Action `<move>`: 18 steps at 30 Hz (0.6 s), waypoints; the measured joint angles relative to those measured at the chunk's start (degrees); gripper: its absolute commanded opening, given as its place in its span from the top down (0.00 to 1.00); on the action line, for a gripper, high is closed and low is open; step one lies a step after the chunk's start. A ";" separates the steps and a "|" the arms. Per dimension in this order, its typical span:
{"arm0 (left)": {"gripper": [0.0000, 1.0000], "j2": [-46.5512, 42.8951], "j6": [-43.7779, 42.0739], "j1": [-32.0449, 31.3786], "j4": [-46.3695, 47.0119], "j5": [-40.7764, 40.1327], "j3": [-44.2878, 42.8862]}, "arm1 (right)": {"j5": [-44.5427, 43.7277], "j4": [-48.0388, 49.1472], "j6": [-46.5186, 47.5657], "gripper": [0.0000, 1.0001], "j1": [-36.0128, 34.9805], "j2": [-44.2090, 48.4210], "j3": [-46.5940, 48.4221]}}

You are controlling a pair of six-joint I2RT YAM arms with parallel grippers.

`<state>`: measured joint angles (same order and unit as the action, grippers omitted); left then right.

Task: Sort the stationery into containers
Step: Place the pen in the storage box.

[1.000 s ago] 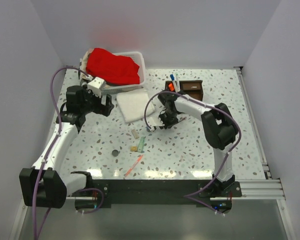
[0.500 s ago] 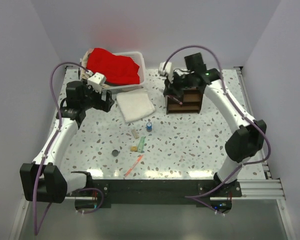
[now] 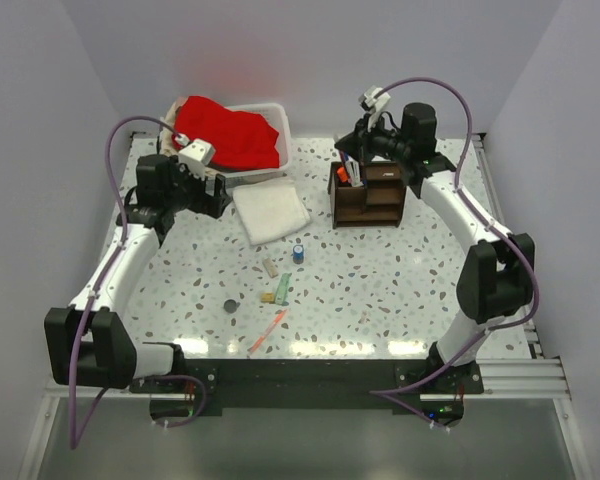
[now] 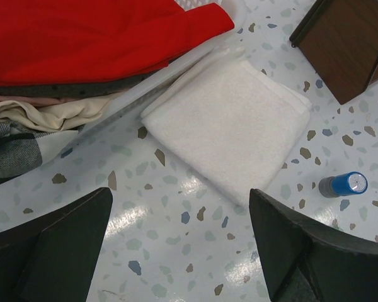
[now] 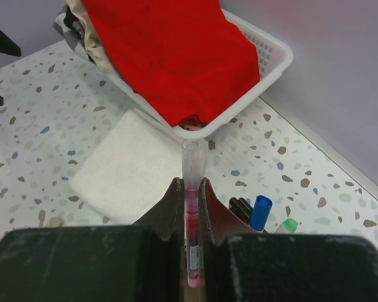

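The dark wooden desk organizer (image 3: 380, 200) stands at the far side of the speckled table (image 3: 400, 290), markers in its left slot. The right gripper (image 5: 190, 185) is clenched on a clear-capped pink-red pen (image 5: 193, 157) over that slot. The likely next move is to lower and release it. The left gripper (image 4: 183, 251) hangs spread and empty near the folded white cloth.

Dark wooden organizer (image 3: 370, 203) (matt), glossy speckled table (image 3: 410, 285)

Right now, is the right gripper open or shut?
Shut: the right gripper clamps the pink-red pen, fingers touching both its sides.
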<state>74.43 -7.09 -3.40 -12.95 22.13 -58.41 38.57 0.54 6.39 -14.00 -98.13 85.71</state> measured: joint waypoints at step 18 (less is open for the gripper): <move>0.06 3.74 -0.96 0.02 -0.52 -0.66 -1.77 | -1.75 13.18 -2.01 1.00 0.61 -7.56 -1.29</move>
<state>78.17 -8.05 -3.38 -13.47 21.47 -60.18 36.82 13.72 4.38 -13.39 -105.69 84.42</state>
